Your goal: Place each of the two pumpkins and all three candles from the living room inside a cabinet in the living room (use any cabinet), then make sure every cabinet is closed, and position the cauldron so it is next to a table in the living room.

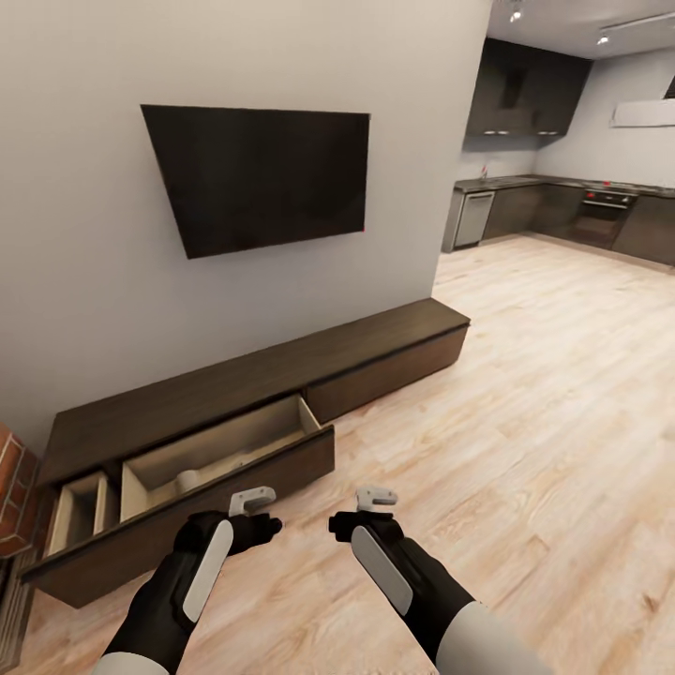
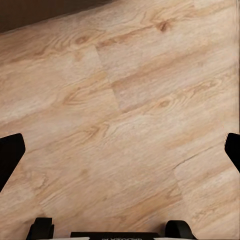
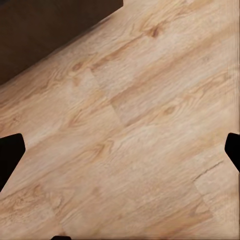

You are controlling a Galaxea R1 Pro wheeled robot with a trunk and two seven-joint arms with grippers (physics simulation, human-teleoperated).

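Head view shows my left hand (image 1: 251, 506) and right hand (image 1: 375, 502) spread wide and empty above the floor (image 1: 525, 422). Beyond them the cabinet (image 1: 281, 375) stands with one long drawer pulled out, one candle (image 1: 189, 480) lying inside; closing it looks left to do.

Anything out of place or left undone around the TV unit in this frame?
Yes: the cabinet has its long drawer pulled out over the floor, a candle lying inside. Both tools, left and right, are open and empty.
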